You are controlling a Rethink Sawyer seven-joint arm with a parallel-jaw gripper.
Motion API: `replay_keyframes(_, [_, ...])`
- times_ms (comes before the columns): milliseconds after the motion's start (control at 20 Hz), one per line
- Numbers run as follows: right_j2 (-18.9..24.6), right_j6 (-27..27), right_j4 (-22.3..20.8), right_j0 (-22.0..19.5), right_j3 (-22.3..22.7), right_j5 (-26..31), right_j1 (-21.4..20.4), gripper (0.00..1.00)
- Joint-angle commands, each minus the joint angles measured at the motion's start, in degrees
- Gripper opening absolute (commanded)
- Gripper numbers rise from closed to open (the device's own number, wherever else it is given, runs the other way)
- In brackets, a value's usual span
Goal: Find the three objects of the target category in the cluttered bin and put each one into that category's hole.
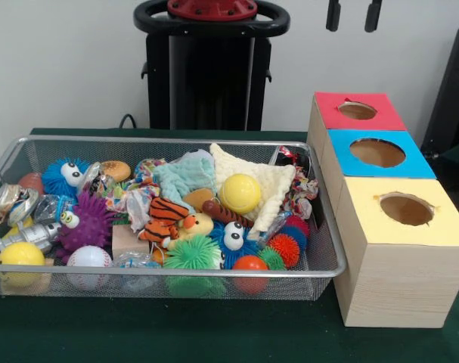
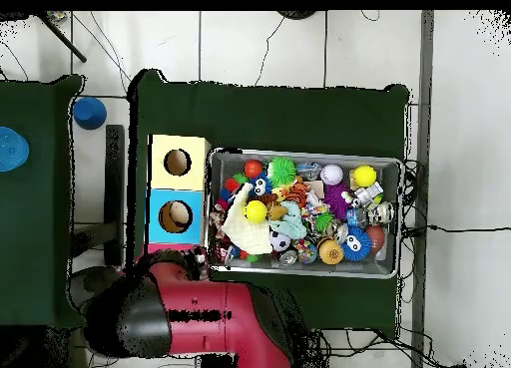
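The silver wire-mesh bin [image 1: 331, 227] sits on the green table, packed with toys; it also shows in the overhead view [image 2: 401, 216]. One bluish see-through plastic bag [image 1: 54, 206] lies near the bin's left end beside a dented can [image 1: 13, 203]. Another clear bag [image 1: 135, 262] lies against the front wall. A third shiny bag [image 1: 272, 227] seems wedged near the right end. The blue-faced box's hole [image 1: 376, 152] [image 2: 175, 216] has a pale, rounded object inside. My gripper [image 1: 353, 15] hangs open and empty high above the red-faced box, only its two fingertips showing.
The red-faced box [image 1: 358, 110] and the yellow-faced box [image 1: 405, 209] flank the blue one. Balls, spiky toys, rope toys, cloths and a second can [image 1: 31, 236] fill the bin. My red arm [image 2: 200, 314] covers the red box in the overhead view.
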Motion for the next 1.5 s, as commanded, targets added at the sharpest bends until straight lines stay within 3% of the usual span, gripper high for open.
replay_keyframes(50, [-0.8, 12.6, 1.5, -2.5, -5.7, 5.4, 5.2, 1.00])
replay_keyframes(450, [0.5, 8.2, 1.8, -7.5, -9.4, 8.9, 8.4, 1.00])
replay_keyframes(600, [0.0, 8.6, 0.8, -7.5, -10.9, 12.4, 9.1, 1.00])
replay_keyframes(950, [-0.7, 10.2, 0.1, -8.0, -13.8, 12.9, 10.2, 1.00])
replay_keyframes(1050, [-0.5, 9.7, -0.2, -8.9, -16.4, 13.6, 11.9, 1.00])
replay_keyframes(1500, [-2.7, 9.1, -1.3, -9.5, -17.3, 14.1, 11.4, 1.00])
